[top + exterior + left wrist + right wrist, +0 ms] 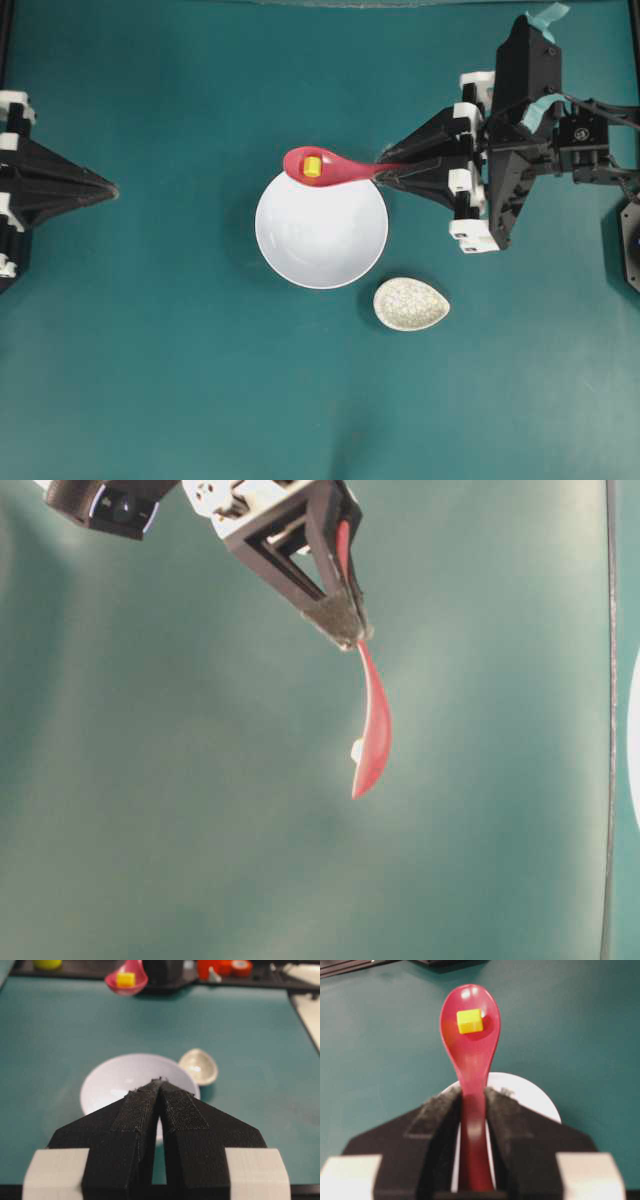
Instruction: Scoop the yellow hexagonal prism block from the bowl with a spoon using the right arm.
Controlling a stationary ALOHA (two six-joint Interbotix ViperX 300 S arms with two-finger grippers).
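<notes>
No writing can be read. The spoon is clamped by its handle in the right hand, the yellow block carried in its scoop above the bowl's far rim. The left hand is closed, empty.

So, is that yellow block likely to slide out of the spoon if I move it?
Probably, if tilted: the yellow block lies loose in the glossy spoon, whose scoop looks shallow. Its flat faces suggest sliding rather than rolling. It looks tiny and light, so jerks could bounce it.
</notes>
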